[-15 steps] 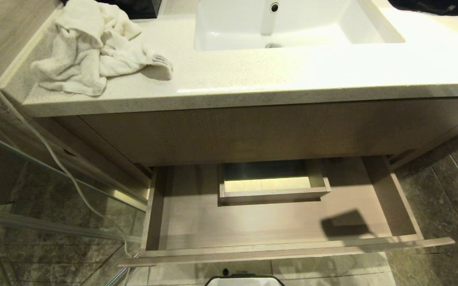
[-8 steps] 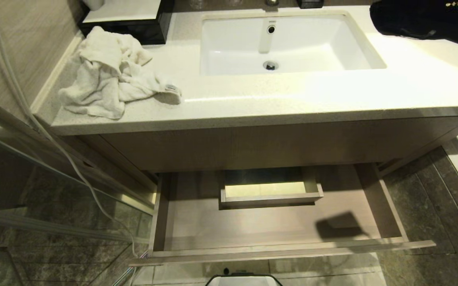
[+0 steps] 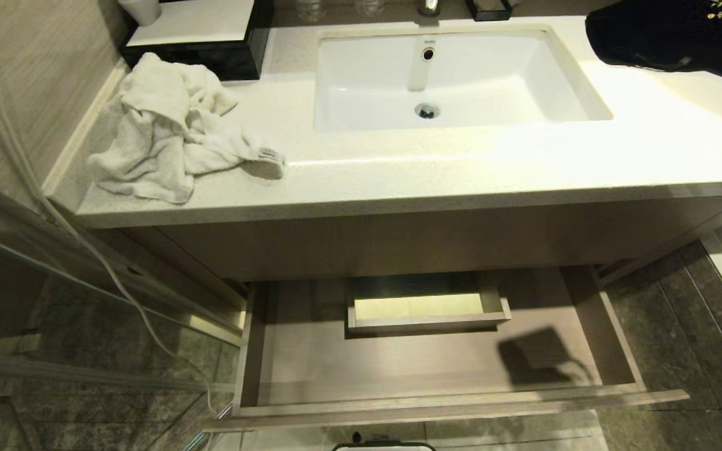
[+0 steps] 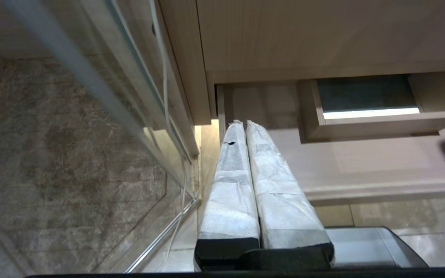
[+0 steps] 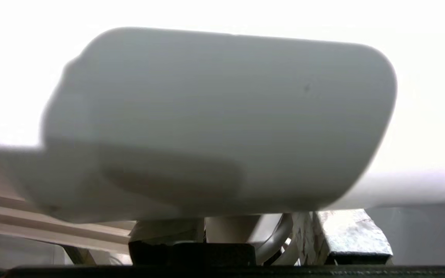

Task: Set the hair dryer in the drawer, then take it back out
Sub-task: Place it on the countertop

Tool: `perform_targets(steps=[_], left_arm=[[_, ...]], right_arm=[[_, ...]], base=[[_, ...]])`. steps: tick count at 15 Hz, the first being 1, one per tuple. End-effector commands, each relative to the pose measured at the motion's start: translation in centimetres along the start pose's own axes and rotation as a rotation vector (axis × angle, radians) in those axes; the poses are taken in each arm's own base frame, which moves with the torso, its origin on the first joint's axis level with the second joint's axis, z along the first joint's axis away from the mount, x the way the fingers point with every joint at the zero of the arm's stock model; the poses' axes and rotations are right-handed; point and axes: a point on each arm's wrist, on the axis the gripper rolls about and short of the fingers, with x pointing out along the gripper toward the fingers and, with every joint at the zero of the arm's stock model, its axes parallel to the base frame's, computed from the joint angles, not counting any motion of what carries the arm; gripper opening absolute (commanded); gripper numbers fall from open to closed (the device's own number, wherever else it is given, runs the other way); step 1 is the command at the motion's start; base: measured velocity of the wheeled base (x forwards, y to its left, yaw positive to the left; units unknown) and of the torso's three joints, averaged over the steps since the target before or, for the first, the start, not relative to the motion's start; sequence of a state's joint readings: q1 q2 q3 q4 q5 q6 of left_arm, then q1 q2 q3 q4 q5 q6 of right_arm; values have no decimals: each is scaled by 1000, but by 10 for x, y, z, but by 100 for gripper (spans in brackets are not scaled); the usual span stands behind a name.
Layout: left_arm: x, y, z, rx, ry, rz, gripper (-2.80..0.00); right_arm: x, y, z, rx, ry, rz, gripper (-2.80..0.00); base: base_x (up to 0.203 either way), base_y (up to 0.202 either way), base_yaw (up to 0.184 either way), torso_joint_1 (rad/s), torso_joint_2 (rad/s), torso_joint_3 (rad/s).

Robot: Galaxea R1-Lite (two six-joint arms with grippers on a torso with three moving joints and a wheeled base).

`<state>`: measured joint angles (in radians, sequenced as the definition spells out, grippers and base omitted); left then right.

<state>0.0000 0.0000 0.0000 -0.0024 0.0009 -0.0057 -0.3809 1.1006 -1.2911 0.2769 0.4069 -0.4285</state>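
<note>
One white hair dryer (image 5: 222,119) is held just ahead of the right gripper (image 5: 261,235), whose wrapped fingers (image 5: 346,231) are clamped on its handle. It is judged light, rigid and smooth, so slippage is possible; the handle suits gripping best. The open drawer (image 3: 436,401) lies below. The left gripper (image 4: 245,127) is closed, empty.

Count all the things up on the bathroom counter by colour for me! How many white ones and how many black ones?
White: 2, the crumpled white towel and the small white cup at the back left corner.
Black: 3, the black box with a white top, the little black tray behind the sink, and the black fabric pouch.
Total: 5
</note>
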Motion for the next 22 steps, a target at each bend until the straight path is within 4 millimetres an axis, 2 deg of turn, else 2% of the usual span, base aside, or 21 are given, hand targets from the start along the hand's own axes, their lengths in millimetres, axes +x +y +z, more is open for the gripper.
perform_targets(steps=[1,4,8,13,17,19,22], left_arm=[[0,0,0,0,0,1,-280],[0,0,0,0,-1,1,-280],[0,0,0,0,0,1,-280],[0,0,0,0,-1,1,-280],[0,0,0,0,1,1,-280],[0,0,0,0,1,0,-280],[0,0,0,0,1,1,-280]], right_arm=[[2,0,-1,0,4,4,-280],[5,-3,1,-4,-9,-2,-280],[21,-14,4,-7,-4,-15,-280],[81,-53,15,-1,30,-21,-280],[130,-83,-4,-88,206,39,-280],[141,-90,-18,-112,257,73,-280],[153,-94,-27,-111,266,82,-280]], base=[[0,0,0,277,-12,259],[0,0,0,303,-43,256],[0,0,0,324,-90,240],[0,0,0,218,-78,134],[0,0,0,11,-3,8],[0,0,0,0,0,0],[0,0,0,0,0,0]])
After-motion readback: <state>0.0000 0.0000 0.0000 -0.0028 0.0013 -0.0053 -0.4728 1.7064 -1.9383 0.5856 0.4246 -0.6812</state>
